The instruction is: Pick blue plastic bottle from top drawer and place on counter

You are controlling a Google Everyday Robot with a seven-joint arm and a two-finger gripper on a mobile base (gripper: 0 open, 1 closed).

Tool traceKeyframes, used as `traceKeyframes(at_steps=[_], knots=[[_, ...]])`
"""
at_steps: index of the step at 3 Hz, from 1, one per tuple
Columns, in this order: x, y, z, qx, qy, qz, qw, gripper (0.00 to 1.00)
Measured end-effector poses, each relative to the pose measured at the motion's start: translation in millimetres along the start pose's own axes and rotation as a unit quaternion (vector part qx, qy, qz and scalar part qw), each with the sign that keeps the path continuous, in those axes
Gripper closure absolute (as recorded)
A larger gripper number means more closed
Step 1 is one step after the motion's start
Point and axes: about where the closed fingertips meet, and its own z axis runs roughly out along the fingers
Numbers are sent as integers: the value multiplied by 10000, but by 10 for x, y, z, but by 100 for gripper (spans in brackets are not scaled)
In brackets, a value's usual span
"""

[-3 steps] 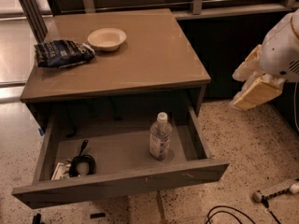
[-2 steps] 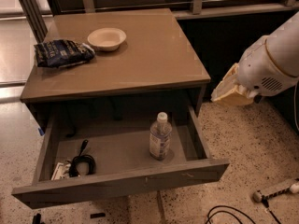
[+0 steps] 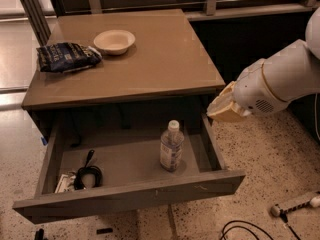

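Observation:
The blue plastic bottle (image 3: 171,146), clear with a white cap and pale label, stands upright on the grey floor of the open top drawer (image 3: 125,196), right of its middle. The tan counter (image 3: 160,59) lies above it. My gripper (image 3: 224,109), tan-coloured at the end of the white arm, hangs beside the cabinet's right front corner, above the drawer's right wall and up and to the right of the bottle, apart from it.
A dark blue snack bag (image 3: 66,57) and a pale bowl (image 3: 114,41) sit on the counter's back left. A coiled black cable (image 3: 86,174) lies in the drawer's left part. Cables and a power strip (image 3: 295,204) lie on the speckled floor at right.
My arm has moved left and slightly down, bringing the gripper from well right of the cabinet to its right front corner above the drawer. The bottle has not moved.

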Motion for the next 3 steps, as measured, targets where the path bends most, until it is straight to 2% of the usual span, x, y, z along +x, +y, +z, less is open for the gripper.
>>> traceKeyframes(at_steps=[1,2,3], knots=[[2,0,1,-1,1,-1,10000,100],[116,14,50,-38,76,-53,10000,100],[206,82,340,-249,-42,-99,9996,81]])
